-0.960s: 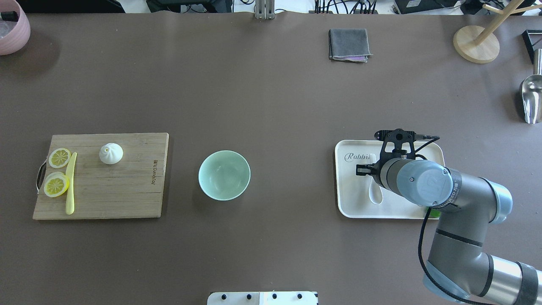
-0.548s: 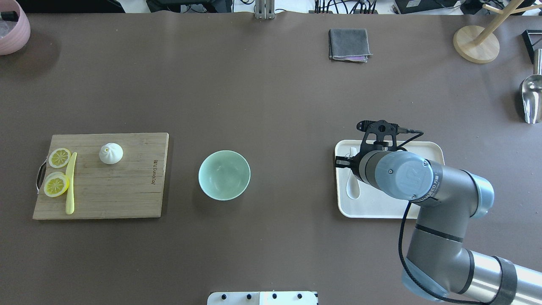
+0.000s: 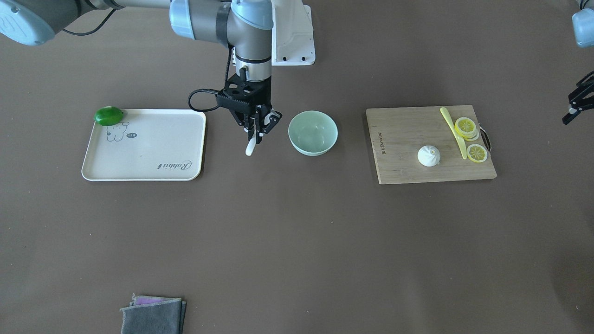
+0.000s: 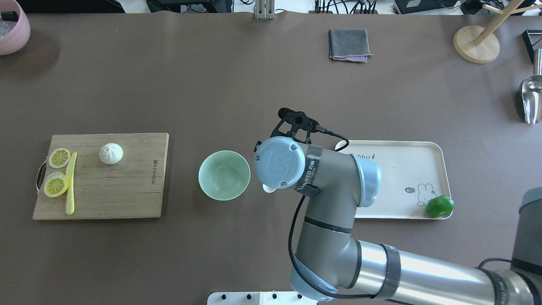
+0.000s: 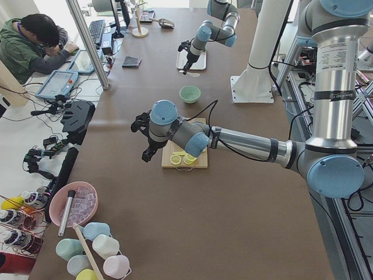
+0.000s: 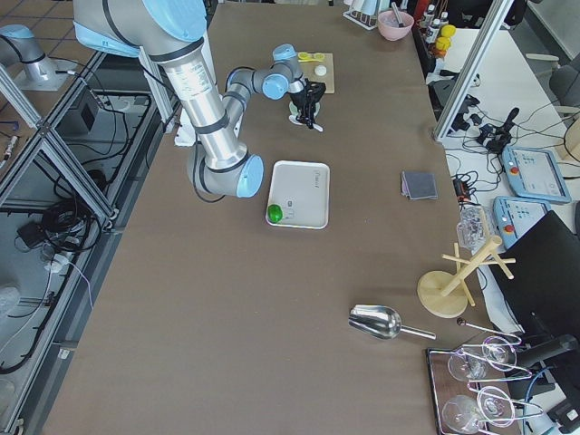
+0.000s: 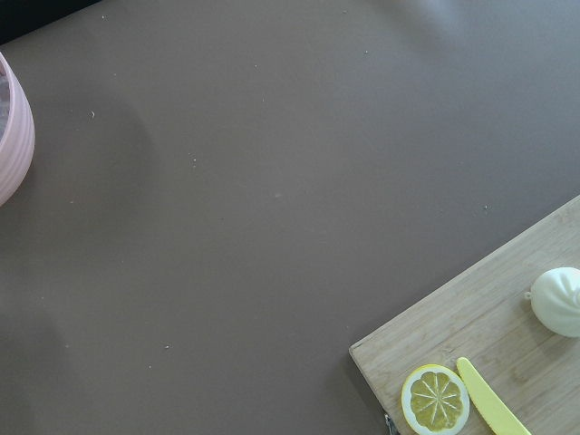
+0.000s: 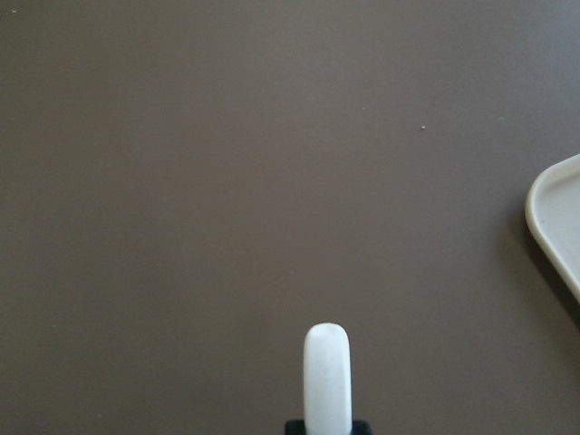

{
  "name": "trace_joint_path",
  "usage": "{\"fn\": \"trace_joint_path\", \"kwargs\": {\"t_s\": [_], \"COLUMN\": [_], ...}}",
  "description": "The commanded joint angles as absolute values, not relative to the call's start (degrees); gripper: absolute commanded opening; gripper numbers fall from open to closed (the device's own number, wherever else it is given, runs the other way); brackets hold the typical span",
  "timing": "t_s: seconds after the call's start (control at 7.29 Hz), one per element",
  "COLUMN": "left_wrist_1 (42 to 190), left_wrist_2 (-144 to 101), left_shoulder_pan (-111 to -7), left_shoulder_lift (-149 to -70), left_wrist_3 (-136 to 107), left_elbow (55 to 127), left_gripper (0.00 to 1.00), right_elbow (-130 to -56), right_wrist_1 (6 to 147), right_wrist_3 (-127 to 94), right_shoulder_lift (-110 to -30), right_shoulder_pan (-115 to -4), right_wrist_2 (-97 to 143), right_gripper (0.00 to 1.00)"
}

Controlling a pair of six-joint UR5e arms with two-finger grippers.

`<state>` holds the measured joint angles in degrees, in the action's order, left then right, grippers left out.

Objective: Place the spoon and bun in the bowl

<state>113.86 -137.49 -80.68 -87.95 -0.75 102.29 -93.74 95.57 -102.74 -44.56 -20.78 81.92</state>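
My right gripper (image 3: 256,131) is shut on the white spoon (image 3: 251,147) and holds it above the table between the cream tray and the mint-green bowl (image 4: 224,175), just beside the bowl (image 3: 313,132). In the overhead view my arm hides the gripper, and only the spoon's scoop (image 4: 268,188) peeks out. The right wrist view shows the spoon's handle (image 8: 326,372) over bare table. The white bun (image 4: 111,153) sits on the wooden cutting board (image 4: 110,195), and it also shows in the left wrist view (image 7: 557,302). My left gripper (image 3: 575,104) is at the table's far left end; I cannot tell whether it is open or shut.
The cream tray (image 4: 394,186) holds a green lime (image 4: 440,206). Lemon slices (image 4: 56,185) and a yellow knife (image 4: 70,186) lie on the board's left side. A grey cloth (image 4: 349,44), a wooden stand (image 4: 476,44), a metal scoop (image 4: 531,97) and a pink bowl (image 4: 12,29) sit at the table's edges.
My right arm has carried the spoon left off the tray to just beside the bowl. The lime on the tray has come into view. The bun and bowl have not moved.
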Motion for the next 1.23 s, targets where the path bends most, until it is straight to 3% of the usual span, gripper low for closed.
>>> {"fn": "trace_joint_path", "kwargs": {"t_s": [0.0,0.41,0.55,0.69,1.1], "left_wrist_1": [114.0,113.9,114.0,114.0,117.0], "left_wrist_2": [-137.5,-137.4,-137.4,-137.3,-137.2], "left_shoulder_pan": [-80.4,-79.9,-79.7,-79.5,-77.5], "left_shoulder_lift": [-88.0,-88.3,-88.5,-88.6,-88.9], "left_wrist_3": [-1.0,-1.1,-1.4,-1.8,-6.8], "left_elbow": [102.2,102.1,101.7,101.7,102.2], "left_gripper": [0.99,0.99,0.99,0.99,0.99], "right_elbow": [-83.4,-81.7,-81.7,-81.7,-88.2], "right_wrist_1": [96.0,95.8,95.8,96.1,98.7], "right_wrist_3": [-112.9,-115.1,-114.4,-113.0,-104.3], "right_shoulder_lift": [-35.3,-33.2,-33.4,-33.6,-34.7], "right_shoulder_pan": [-18.6,-17.2,-17.1,-17.0,-18.3], "right_wrist_2": [78.6,75.9,75.8,72.2,72.6], "right_gripper": [0.0,0.0,0.39,0.99,1.0]}}
